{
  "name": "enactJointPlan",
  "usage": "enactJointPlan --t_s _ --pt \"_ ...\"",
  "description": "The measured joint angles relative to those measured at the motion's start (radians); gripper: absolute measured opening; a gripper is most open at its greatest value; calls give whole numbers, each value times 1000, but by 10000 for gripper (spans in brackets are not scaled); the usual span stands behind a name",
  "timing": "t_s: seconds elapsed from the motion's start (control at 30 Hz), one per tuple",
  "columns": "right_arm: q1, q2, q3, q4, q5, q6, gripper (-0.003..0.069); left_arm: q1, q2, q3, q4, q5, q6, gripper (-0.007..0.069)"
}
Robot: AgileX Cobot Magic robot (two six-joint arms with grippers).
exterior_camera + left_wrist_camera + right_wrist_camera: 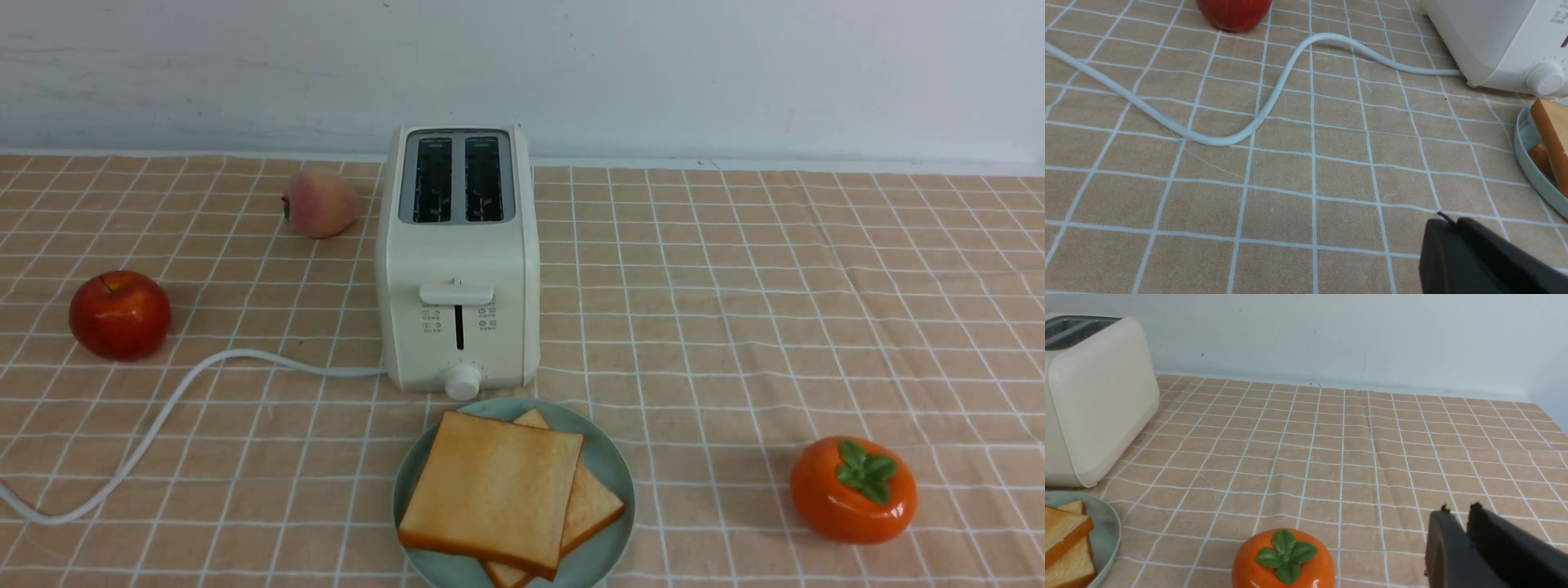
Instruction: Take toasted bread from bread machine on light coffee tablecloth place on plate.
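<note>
The cream-white bread machine (pixel 457 269) stands mid-table on the tablecloth (pixel 735 327), both slots dark and empty. Just in front of it, the blue-green plate (pixel 611 457) holds two slices of toasted bread: one (pixel 490 490) lies flat on top, the other (pixel 594 508) sticks out from under it to the right. Neither gripper shows in the front view. In the left wrist view, my left gripper (pixel 1447 222) is shut and empty over bare cloth, left of the plate (pixel 1527 155). In the right wrist view, my right gripper (pixel 1457 510) is open by a narrow gap, with nothing in it.
A red apple (pixel 120 314) sits at the left and a peach (pixel 320 202) behind it, beside the toaster. An orange persimmon (pixel 853 488) is at the front right. The white cord (pixel 163 416) snakes from the toaster to the left front edge. A pale wall closes the back.
</note>
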Motion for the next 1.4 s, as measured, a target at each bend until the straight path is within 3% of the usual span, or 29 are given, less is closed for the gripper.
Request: enactJointPlan --t_s 0.53,0.63,0.7,0.73,0.77,0.83,1.0,1.1,1.4 --pt "-93 0 11 -3 -5 0 96 0 0 0 0 0 0 29" --pt "-94 0 20 94 8 -5 99 0 0 0 0 0 0 34" --pt "-96 0 21 170 23 -29 101 0 0 0 0 0 0 36" --pt "-101 0 22 282 60 -84 104 0 0 0 0 0 0 37" --pt "-102 0 22 282 60 -93 104 0 0 0 0 0 0 37" --pt "-140 0 39 413 97 -249 107 0 0 0 0 0 0 38" --pt "-219 -26 135 539 29 -456 111 0 0 0 0 0 0 42" --pt "-232 -89 221 573 -45 -497 114 0 0 0 0 0 0 48" --pt "-239 -149 233 528 8 -491 123 0 0 1 1 -1 0 56"
